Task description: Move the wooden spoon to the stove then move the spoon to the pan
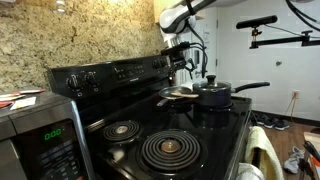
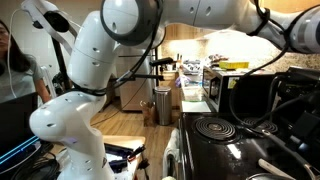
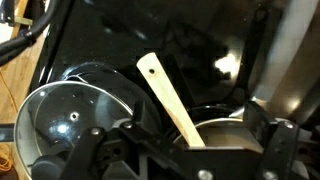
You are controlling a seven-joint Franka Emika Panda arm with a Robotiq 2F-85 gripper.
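Grey microwave point(image 1: 35, 140) is sitting nearest, beside stove point(image 1: 210, 125). Coil burners point(image 1: 168, 150) are lying bare in front. Farther back, wooden spoon point(image 3: 170, 100) is resting with one end in pan point(image 3: 225, 125), other end is sticking out over black stove top. Lidded saucepan point(image 3: 70, 120) is crowding just beside pan. Tool point(image 1: 180, 68) is hovering above, fingers apart, gripping nothing.

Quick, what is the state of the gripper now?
Gripper: open, holding nothing; the wooden spoon lies loose below the jaws, on the pan.

saucepan point(image 1: 214, 94): dark, lidded | microwave point(image 1: 35, 135): green display, digits 0:00
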